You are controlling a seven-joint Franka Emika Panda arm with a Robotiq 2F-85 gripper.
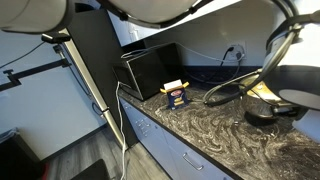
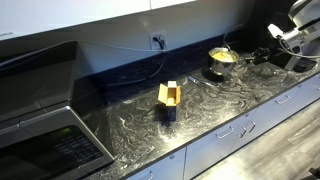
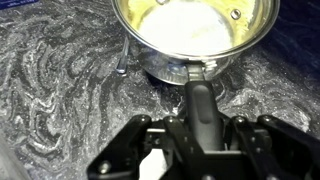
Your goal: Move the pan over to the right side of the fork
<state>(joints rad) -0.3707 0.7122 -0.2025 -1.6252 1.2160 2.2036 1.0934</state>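
The pan is a shiny steel saucepan, yellow inside, at the top of the wrist view. Its dark straight handle runs down between the fingers of my gripper, which is shut on it. In an exterior view the pan sits at the far end of the marbled counter near the wall, with my gripper beside it on the handle. The fork shows as a thin silver piece on the counter just left of the pan in the wrist view. Whether the pan rests on the counter or is lifted, I cannot tell.
A small blue-and-yellow box stands mid-counter, also in an exterior view. A black appliance sits at one end of the counter. A wall socket and black cables are behind. Drawers run under the counter's front edge.
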